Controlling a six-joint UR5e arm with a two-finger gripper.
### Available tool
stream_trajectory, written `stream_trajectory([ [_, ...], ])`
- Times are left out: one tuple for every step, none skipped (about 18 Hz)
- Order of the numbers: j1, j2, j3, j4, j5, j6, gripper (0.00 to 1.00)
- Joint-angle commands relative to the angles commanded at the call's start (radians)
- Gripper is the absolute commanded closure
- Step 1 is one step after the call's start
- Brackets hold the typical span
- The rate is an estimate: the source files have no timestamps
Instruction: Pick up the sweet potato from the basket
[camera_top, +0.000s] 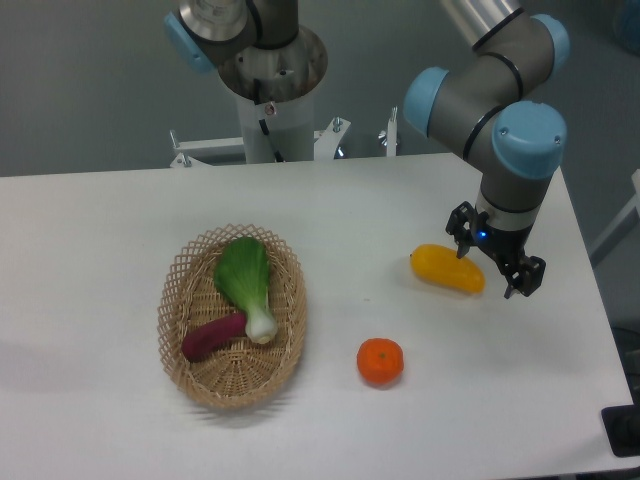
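Observation:
The sweet potato (213, 336), a small dark purple tuber, lies in the lower left of the oval wicker basket (178, 332) on the left half of the table. A green leafy vegetable with a white stem (246, 280) rests beside it, its stem end touching the tuber. My gripper (493, 262) hangs far to the right, over the right end of a yellow mango-shaped fruit (446, 268). Its fingers are spread apart and hold nothing.
An orange (380, 361) sits on the table between the basket and the gripper, nearer the front. The arm's base column (270, 110) rises behind the table's back edge. The table's right edge runs close to the gripper.

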Motion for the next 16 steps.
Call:
stream_trajectory([
  [0.0, 0.0, 0.0, 0.0, 0.0, 0.0, 0.0],
  [0.0, 0.0, 0.0, 0.0, 0.0, -0.002, 0.0],
  [-0.002, 0.0, 0.0, 0.0, 0.002, -0.002, 0.0],
  [-0.002, 0.0, -0.002, 0.0, 0.002, -0.005, 0.0],
  [-0.002, 0.002, -0.003, 0.0, 0.002, -0.011, 0.0],
  [-0.003, 0.006, -0.008, -0.002, 0.0, -0.018, 0.0],
  [-0.008, 0.012, -0.014, -0.005, -0.002, -0.018, 0.0],
  [-0.012, 0.02, -0.015, -0.015, -0.005, -0.02, 0.0],
  [-0.015, 0.031, -0.017, -0.034, -0.009, -0.021, 0.0],
  [-0.021, 0.035, -0.018, -0.044, -0.015, -0.031, 0.0],
  [-0.032, 0.043, -0.021, -0.048, -0.023, -0.046, 0.0],
  [-0.043, 0.048, -0.029, -0.048, -0.034, -0.063, 0.0],
  [-0.055, 0.051, -0.035, -0.048, -0.043, -0.081, 0.0],
  [-0.07, 0.058, -0.038, -0.048, -0.054, -0.098, 0.0],
  [-0.083, 0.064, -0.046, -0.048, -0.064, -0.116, 0.0],
  [-0.095, 0.075, -0.054, -0.048, -0.077, -0.13, 0.0],
])
